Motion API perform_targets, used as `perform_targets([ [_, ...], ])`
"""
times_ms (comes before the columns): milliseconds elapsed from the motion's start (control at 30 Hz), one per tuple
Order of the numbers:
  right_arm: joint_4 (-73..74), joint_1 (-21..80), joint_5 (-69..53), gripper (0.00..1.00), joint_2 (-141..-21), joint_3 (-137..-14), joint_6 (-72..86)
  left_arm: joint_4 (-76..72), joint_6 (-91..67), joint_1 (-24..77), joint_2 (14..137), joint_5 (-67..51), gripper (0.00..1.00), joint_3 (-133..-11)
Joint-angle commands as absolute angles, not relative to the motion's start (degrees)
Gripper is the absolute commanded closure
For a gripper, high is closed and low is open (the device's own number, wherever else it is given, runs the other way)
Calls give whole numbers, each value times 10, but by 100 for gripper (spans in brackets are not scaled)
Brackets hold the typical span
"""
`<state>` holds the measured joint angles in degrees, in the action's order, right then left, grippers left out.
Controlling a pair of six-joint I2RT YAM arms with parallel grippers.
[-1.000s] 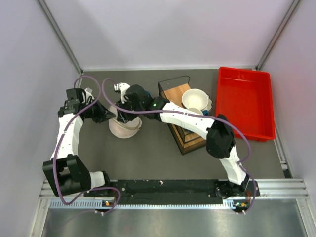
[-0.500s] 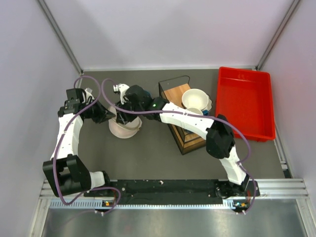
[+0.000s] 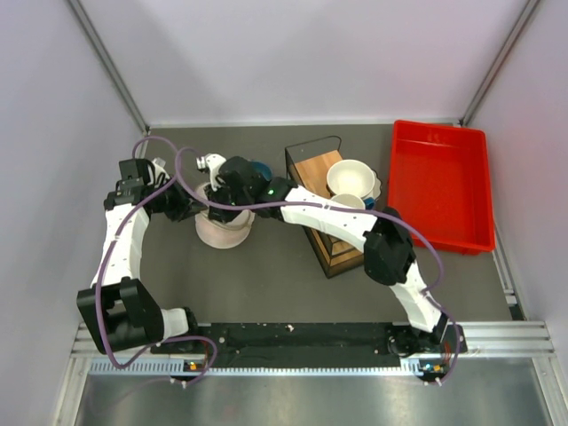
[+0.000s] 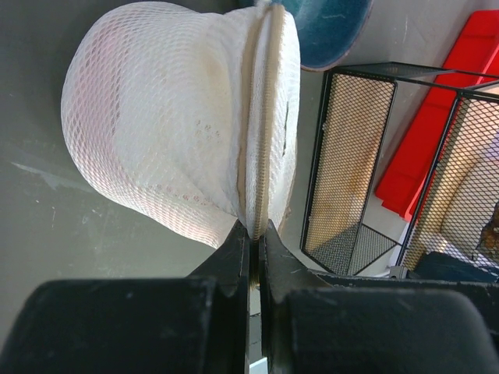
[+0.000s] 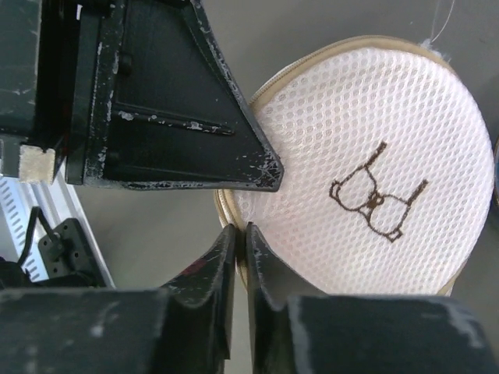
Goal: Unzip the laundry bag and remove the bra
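Observation:
The laundry bag (image 3: 223, 231) is a white mesh cylinder lying on the table at the left. Its beige zipper seam (image 4: 263, 117) runs around the round end with the black line drawing (image 5: 373, 201). My left gripper (image 3: 197, 211) is shut on that zipper seam at the bag's left edge (image 4: 254, 234). My right gripper (image 3: 216, 201) reaches over the bag and is shut on the zipper rim (image 5: 241, 230), right beside the left fingers (image 5: 195, 117). The bra is hidden. Only a faint pink tint (image 4: 97, 117) shows through the mesh.
A black wire basket (image 3: 312, 153) with a wooden block (image 3: 333, 235) stands right of the bag. A white bowl (image 3: 351, 176) sits on it. A red tray (image 3: 439, 182) lies at the far right. A teal dish (image 4: 327, 27) sits just behind the bag.
My right wrist has shifted left over the bag, drawing along the zipper rim. The left arm has held its place on the seam.

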<state>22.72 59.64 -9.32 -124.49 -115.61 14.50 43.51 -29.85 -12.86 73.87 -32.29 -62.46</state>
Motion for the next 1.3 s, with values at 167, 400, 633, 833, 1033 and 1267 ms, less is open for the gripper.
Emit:
perform_targets([
  [167, 213, 586, -91, 100, -1186, -1150, 131, 424, -294, -128, 705, -367, 92, -640],
  [400, 135, 540, -215, 100, -1072, -1018, 114, 461, -267, -179, 664, -341, 1, -680],
  [633, 35, 510, -334, 100, -1035, -949, 169, 303, -346, -180, 624, -441, 6, -649],
  [833, -56, 480, -429, 100, -1040, -923, 261, 115, -364, -181, 590, -512, 7, -557],
  [1033, -44, 459, -462, 100, -1042, -930, 263, -13, -362, -181, 549, -527, 6, -506],
  [1267, -4, 452, -464, 100, -1042, -940, 243, -52, -401, -178, 556, -549, 1, -530],
])
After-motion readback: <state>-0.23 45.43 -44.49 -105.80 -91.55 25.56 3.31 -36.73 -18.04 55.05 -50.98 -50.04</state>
